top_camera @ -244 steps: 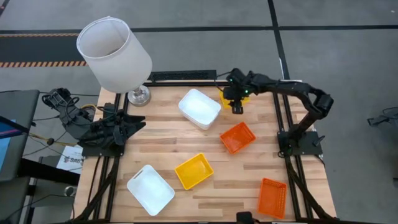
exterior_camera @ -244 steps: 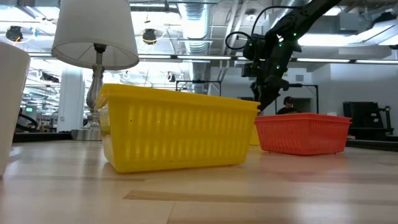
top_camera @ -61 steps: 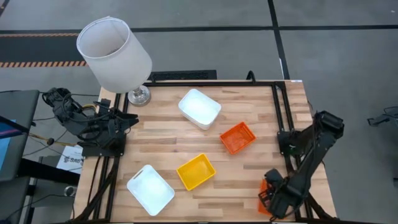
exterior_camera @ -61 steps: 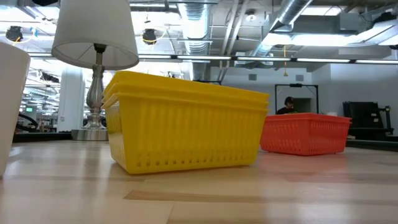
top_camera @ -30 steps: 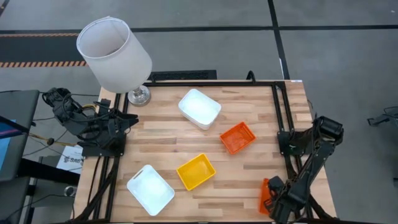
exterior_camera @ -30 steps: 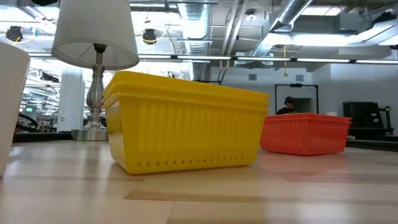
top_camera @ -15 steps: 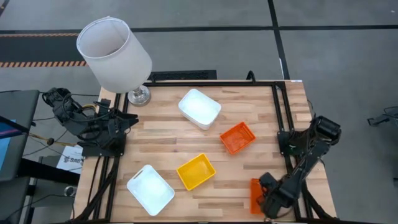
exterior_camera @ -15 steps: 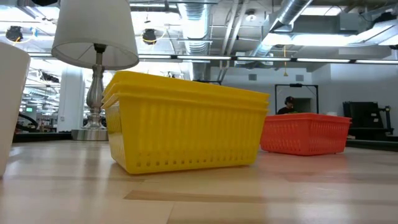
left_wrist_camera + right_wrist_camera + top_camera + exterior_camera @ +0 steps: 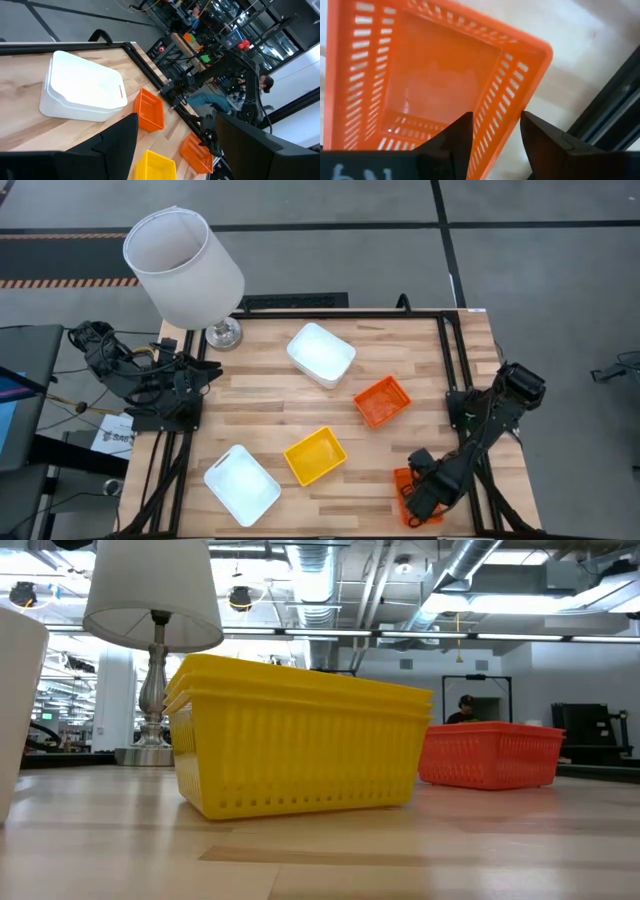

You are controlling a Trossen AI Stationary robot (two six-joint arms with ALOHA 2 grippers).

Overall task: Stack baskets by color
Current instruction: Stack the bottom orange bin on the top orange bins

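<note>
One orange basket (image 9: 404,483) sits at the near right corner of the worktop (image 9: 260,405), and the right hand (image 9: 420,498) is right on top of it — most of the basket is hidden under the arm in the high view. In the right wrist view the two fingers (image 9: 451,141) straddle one side wall of this basket (image 9: 435,85), one inside, one outside, the rim between them; they look parted around the wall, not yet squeezed, so I judge no firm grip yet. The basket's long axis runs roughly away from the wrist.

The other orange basket (image 9: 382,401) lies up-table from the hand, mid-worktop, tilted — that is likely the stacking target, well apart. The right arm is far nearer both orange baskets. The left hand (image 9: 205,376) waits at the left edge of the worktop; it is part open. The yellow stack (image 9: 314,455) and white baskets (image 9: 321,354) lie further left.
</note>
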